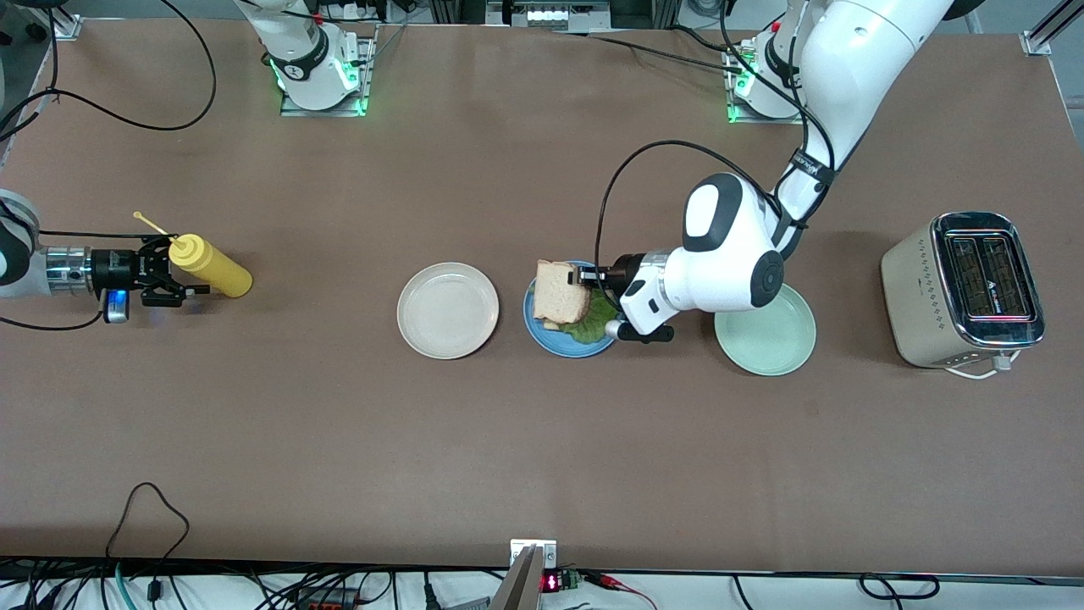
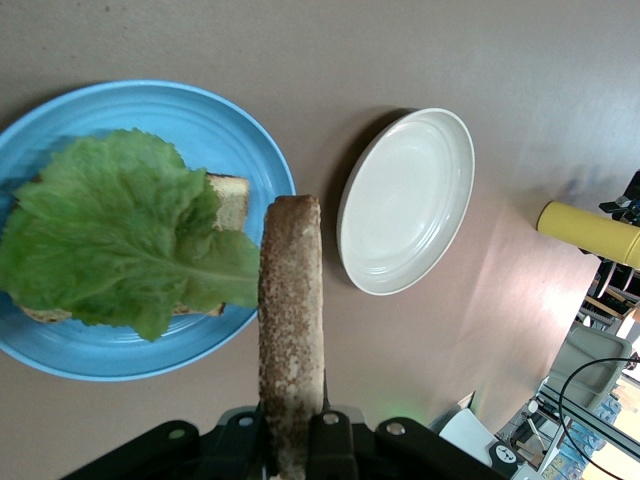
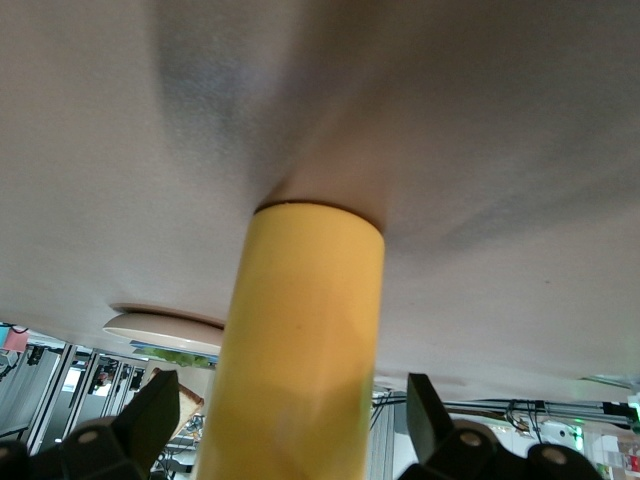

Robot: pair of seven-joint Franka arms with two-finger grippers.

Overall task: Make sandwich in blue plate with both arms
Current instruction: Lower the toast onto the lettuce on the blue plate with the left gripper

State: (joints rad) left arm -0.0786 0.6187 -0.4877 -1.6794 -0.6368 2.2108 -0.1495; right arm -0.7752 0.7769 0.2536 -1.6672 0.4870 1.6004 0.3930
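The blue plate lies mid-table with a bread slice and a green lettuce leaf on it. In the left wrist view the leaf covers most of that slice on the plate. My left gripper is shut on a second bread slice and holds it on edge over the plate; in its wrist view the slice's crust shows edge-on. My right gripper is open around the yellow squeeze bottle at the right arm's end of the table, fingers either side with gaps.
A cream-white plate lies beside the blue plate toward the right arm's end. A pale mint-green plate lies toward the left arm's end, partly under the left arm. A beige toaster stands past it.
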